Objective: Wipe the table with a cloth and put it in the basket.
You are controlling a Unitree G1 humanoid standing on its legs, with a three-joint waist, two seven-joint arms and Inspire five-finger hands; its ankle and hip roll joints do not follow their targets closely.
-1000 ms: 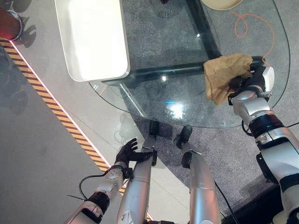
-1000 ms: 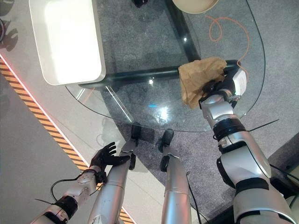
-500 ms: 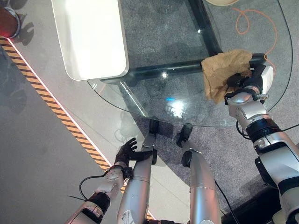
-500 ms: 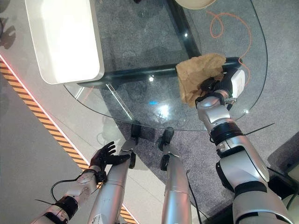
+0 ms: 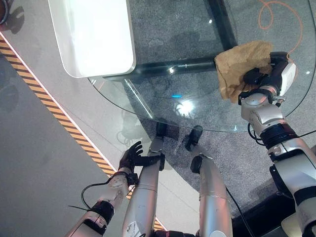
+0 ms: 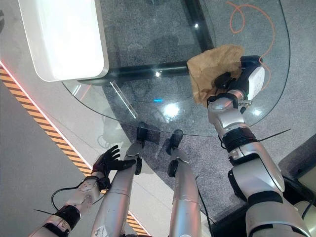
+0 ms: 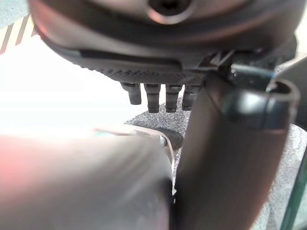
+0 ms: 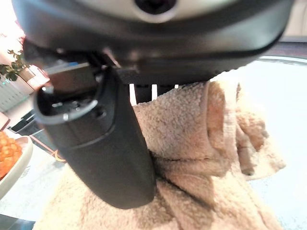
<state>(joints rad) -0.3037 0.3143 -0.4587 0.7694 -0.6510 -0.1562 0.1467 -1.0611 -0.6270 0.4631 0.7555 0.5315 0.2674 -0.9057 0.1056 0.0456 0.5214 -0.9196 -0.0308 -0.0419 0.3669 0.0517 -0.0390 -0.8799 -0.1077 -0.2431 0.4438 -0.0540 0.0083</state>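
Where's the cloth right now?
The tan cloth is held bunched above the glass table, at its right side, in the right robot hand that grips it.

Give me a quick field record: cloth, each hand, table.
cloth: tan cloth, bunched, held above the glass near the table's right side
right hand: right hand closed on the cloth; thumb lies across it, fingers hidden
left hand: left hand low beside the leg, off the table, fingers relaxed, holding nothing
table: glass table, dark frame beneath
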